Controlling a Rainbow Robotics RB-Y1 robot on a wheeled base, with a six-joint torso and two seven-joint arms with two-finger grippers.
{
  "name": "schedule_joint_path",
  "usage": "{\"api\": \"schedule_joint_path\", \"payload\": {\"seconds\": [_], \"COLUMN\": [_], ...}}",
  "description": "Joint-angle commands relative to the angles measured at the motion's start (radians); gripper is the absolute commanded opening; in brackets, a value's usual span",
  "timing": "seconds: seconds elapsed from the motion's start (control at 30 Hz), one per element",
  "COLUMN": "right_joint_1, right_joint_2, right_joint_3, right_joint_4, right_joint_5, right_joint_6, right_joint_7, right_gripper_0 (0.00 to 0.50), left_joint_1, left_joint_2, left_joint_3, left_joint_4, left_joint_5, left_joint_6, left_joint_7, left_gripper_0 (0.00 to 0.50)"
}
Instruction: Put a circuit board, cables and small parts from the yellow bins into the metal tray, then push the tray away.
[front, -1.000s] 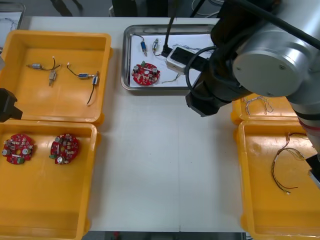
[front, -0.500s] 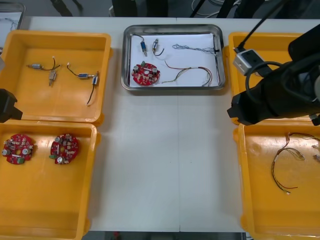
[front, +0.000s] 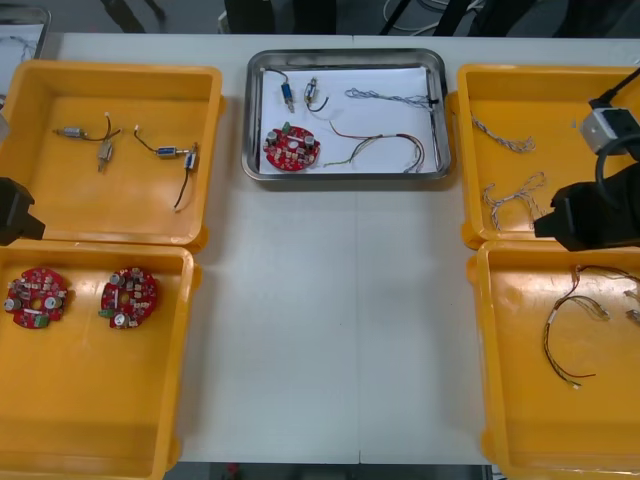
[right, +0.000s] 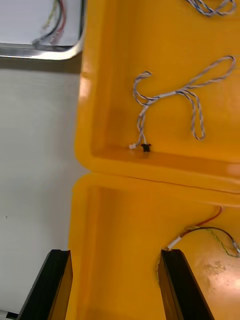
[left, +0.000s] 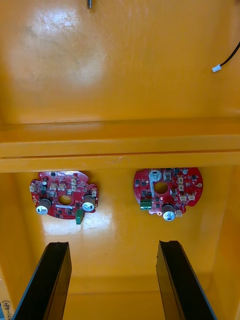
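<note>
Already loaded, seemingly: metal tray (front: 342, 176) at far middle of the surface (front: 330, 320), holding one circuit board (front: 291, 148), cables (front: 385, 98), small parts (front: 312, 93). Right pincer (right: 114, 255) wide open, empty, over the right yellow bins (front: 560, 100), probably freed for pushing. Left pincer (left: 112, 245) open, empty, parked above spare boards (left: 168, 192).

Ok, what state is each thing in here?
Metal tray: holds a circuit board, cables and small metal parts.
Right gripper: open, empty, over the right yellow bins.
Left gripper: open, empty, over spare circuit boards in a left yellow bin.
</note>
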Motion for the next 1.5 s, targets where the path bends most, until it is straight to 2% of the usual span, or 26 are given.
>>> {"api": "schedule_joint_path", "payload": {"seconds": [0.03, 0.27, 0.5, 0.73, 1.5], "right_joint_1": [0.084, 0.175, 0.223, 0.224, 0.186], "right_joint_2": [-0.054, -0.086, -0.089, -0.089, -0.096], "right_joint_3": [-0.093, -0.153, -0.174, -0.174, -0.17], "right_joint_4": [-0.032, -0.032, -0.009, 0.032, 0.034], "right_joint_5": [-0.014, 0.003, 0.035, 0.038, 0.038], "right_joint_6": [0.003, 0.003, 0.003, 0.003, 0.003], "right_joint_7": [0.052, 0.081, 0.116, 0.139, 0.154], "right_gripper_0": [0.5, 0.5, 0.5, 0.5, 0.5], "left_joint_1": [0.019, 0.019, 0.019, 0.019, 0.019], "left_joint_2": [-0.009, -0.009, -0.009, -0.009, -0.009], "left_joint_3": [0.03, 0.03, 0.03, 0.03, 0.03], "left_joint_4": [-0.004, -0.004, -0.004, -0.004, -0.004], "left_joint_5": [-0.008, -0.008, -0.008, -0.008, -0.008], "left_joint_6": [0.007, 0.007, 0.007, 0.007, 0.007], "left_joint_7": [-0.03, -0.03, -0.03, -0.03, -0.03], "left_gripper_0": [0.5, 0.5, 0.5, 0.5, 0.5]}}
